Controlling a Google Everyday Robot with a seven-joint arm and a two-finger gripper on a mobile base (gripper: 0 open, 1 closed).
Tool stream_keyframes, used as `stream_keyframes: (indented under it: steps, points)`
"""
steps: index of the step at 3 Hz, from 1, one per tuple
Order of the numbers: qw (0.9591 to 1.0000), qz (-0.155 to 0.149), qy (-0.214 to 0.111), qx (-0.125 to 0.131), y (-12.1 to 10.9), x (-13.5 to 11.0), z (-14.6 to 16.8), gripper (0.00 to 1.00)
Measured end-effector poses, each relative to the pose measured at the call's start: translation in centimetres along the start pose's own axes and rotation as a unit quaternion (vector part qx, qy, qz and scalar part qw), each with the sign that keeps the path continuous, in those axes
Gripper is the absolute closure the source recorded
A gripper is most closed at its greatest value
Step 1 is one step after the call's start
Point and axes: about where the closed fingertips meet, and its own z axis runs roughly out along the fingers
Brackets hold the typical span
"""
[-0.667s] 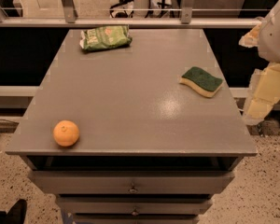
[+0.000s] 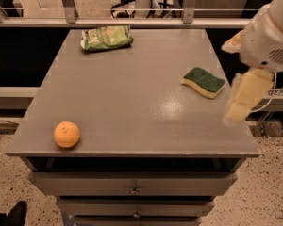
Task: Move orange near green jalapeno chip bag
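Hanging at the right edge of the grey table, the gripper has come a little way inward since the earlier frame. Its pale cream tip now lies over the table's right rim, where before it sat just outside it. The white arm above it has shifted the same way by a small amount. The gripper points downward and is blurred. It is fully open, and nothing shows in its hold.

Nothing on the table has moved. The orange sits where it did, near the front left corner, just back from the front edge. It is well apart from the gripper, across the width of the top. It is small and round, a bright even orange, with a faint darker mark near its top and a soft shadow beneath it.

The green jalapeno chip bag is unchanged at the far side of the table, left of centre and close to the back edge. It lies flat and crumpled, light green with white and red print. Orange and bag are well apart, with most of the table's depth between them.

The sponge, yellow with a dark green top, lies as before toward the right side, near the gripper but not touching it. Drawers show below the front edge.
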Motion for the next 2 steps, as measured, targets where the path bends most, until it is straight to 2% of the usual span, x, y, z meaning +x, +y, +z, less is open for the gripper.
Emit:
stream_keyframes:
  steps: [1,2]
  points:
    - [0.9903,-0.026,-0.126,-0.053,2.2,-8.7,6.3,0.00]
    - [0.9764,-0.041,-0.194,-0.085,4.2,-14.0,9.3,0.00]
